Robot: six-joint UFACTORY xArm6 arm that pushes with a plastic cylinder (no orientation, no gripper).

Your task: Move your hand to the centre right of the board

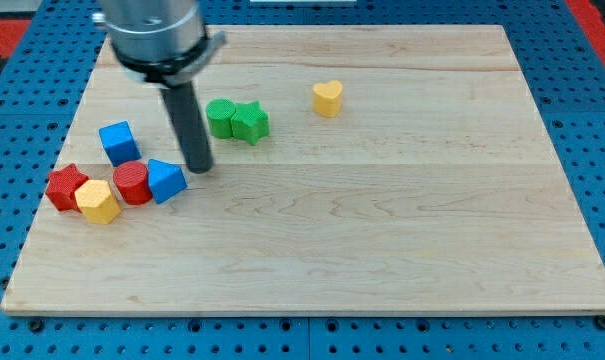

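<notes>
- We find our tip (199, 168) resting on the table (402, 250) in the view's left half, just to the upper right of the blue triangular block (166, 180) and close to touching it.
- There is no hand on this rig: the arm ends in a plain dark rod, so nothing is apart, together or clamped on anything.
- The task's target, the centre right of the table, lies well apart from our tip, across the view toward its right edge at mid-height. No block sits there.
- Noted on the left: a red cylinder (131, 183) touching the blue triangular block, a yellow hexagonal block (98, 201), a red star (66, 186) and a blue cube (118, 142).
- Noted above the route: a green cylinder (220, 117) beside a green star (249, 122), and a yellow heart (328, 98) further right.
- Judgement: the step in hand is a free traverse, barely begun.
- Recommendation: we draw the tip straight toward the view's right, at or slightly below its present height in the view, which keeps it clear of the green pair and the yellow heart.
- Risk: any drift leftward or downward at the start would nudge the blue triangular block.
</notes>
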